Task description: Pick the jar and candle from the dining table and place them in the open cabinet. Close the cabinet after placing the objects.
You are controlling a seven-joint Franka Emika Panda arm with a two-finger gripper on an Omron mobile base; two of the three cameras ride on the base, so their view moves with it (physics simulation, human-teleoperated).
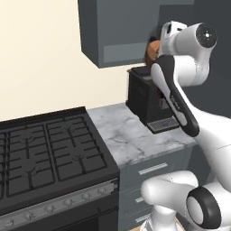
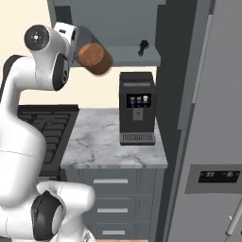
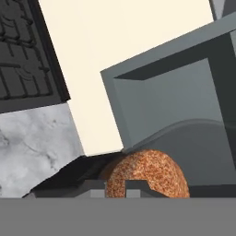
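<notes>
I see the jar (image 2: 95,58) up before the open cabinet (image 2: 118,28), above the surface (image 2: 94,137), coffee machine (image 2: 137,108) right of it.

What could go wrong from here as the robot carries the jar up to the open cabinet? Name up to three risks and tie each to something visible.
1. The jar is held tilted, almost on its side, at the gripper; it might slip or land lying down.
2. It hangs level with the cabinet bottom edge, so it could knock that lip.
3. If dropped, it would likely hit the coffee machine or marble counter.
</notes>
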